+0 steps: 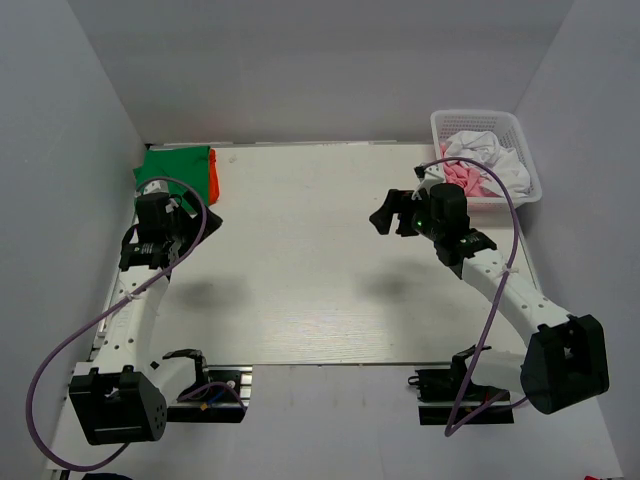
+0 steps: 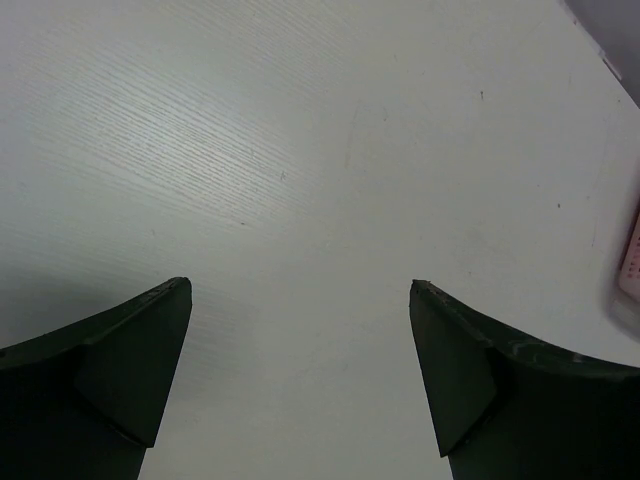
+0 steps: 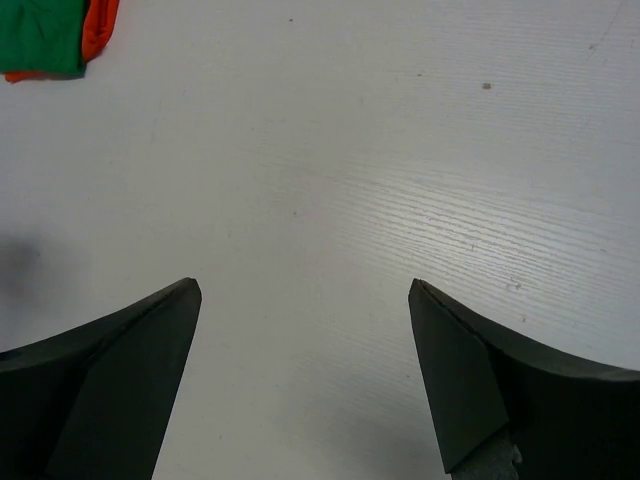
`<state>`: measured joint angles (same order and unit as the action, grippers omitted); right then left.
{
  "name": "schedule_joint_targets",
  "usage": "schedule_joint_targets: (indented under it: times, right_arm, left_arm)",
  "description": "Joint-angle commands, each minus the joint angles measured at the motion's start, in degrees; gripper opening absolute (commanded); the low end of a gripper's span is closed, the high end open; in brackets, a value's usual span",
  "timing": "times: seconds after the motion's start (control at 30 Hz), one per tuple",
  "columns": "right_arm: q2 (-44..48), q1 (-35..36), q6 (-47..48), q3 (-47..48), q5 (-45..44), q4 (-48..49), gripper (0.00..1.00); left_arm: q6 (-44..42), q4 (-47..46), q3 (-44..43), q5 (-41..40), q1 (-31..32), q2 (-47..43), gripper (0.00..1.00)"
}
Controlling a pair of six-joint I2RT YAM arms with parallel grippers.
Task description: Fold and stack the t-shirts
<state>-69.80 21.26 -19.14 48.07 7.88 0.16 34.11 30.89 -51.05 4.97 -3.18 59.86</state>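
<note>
While both pairs of jaws stand wide, crumpled white and pink t-shirts [image 1: 495, 155] fill the mesh basket [image 1: 476, 115].

**White booth, pale table**

Closed in on three sides by plain, matte grey-white panels: back wall [image 1: 320, 60], left wall [image 1: 50, 200], right wall [image 1: 600, 150]. Between them, a white table [image 1: 300, 260] with fine wood grain and a few tiny dark specks. Lit evenly from above, with two soft grey shadows on its near half.
</note>
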Motion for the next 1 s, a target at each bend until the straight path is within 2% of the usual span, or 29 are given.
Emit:
schedule_joint_targets:
  times: [0.0,0.23,0.33,0.47,0.5,0.6,0.63,0.7,0.8,0.83,0.97]
  right_arm:
    - [0.2,0.1,0.7,1.1,2.3,3.2,0.90]
    - [-0.2,0.0,2.1,-0.7,3.8,6.3,0.90]
    - [-3.9,-0.1,4.5,2.2,2.0,4.6,0.90]
    - [-11.7,-1.1,7.0,15.2,-9.3,-4.4,0.90]
    - [-15.7,-2.5,6.7,19.8,-14.1,-9.3,0.90]
    - [-20.1,-4.6,7.3,26.9,-16.9,-13.9,0.90]
    - [-22.1,-7.3,8.1,31.6,-18.3,-14.7,0.90]
    - [-25.2,-10.3,8.2,34.7,-21.7,-18.0,0.90]
    - [-31.2,-15.3,11.7,42.1,-24.8,-22.3,0.90]
    - [-35.6,-16.8,15.7,47.6,-24.8,-23.3,0.90]
    - [-42.0,-20.5,21.5,55.7,-29.6,-27.3,0.90]
  left_arm:
    - [0.3,-1.0,-0.2,0.1,0.2,-0.6,1.00]
    - [0.3,-1.0,-0.2,2.8,0.2,-1.1,1.00]
    - [0.3,-2.2,0.4,4.1,0.2,-1.7,1.00]
    - [0.3,-2.4,1.0,6.7,0.2,-1.7,1.00]
    - [0.3,-1.2,1.0,6.0,0.2,-1.7,1.00]
    - [0.3,-0.7,1.0,3.3,0.2,-1.7,1.00]
    - [0.3,-0.7,1.0,2.8,0.2,-2.3,1.00]
    - [0.3,-0.7,1.0,2.1,0.2,-2.3,1.00]
    - [0.3,-0.7,1.0,1.4,0.2,-1.7,1.00]
    - [-0.3,-0.7,1.0,1.4,0.2,-0.8,1.00]
    - [-0.3,0.9,1.0,-1.9,0.2,2.0,1.00]
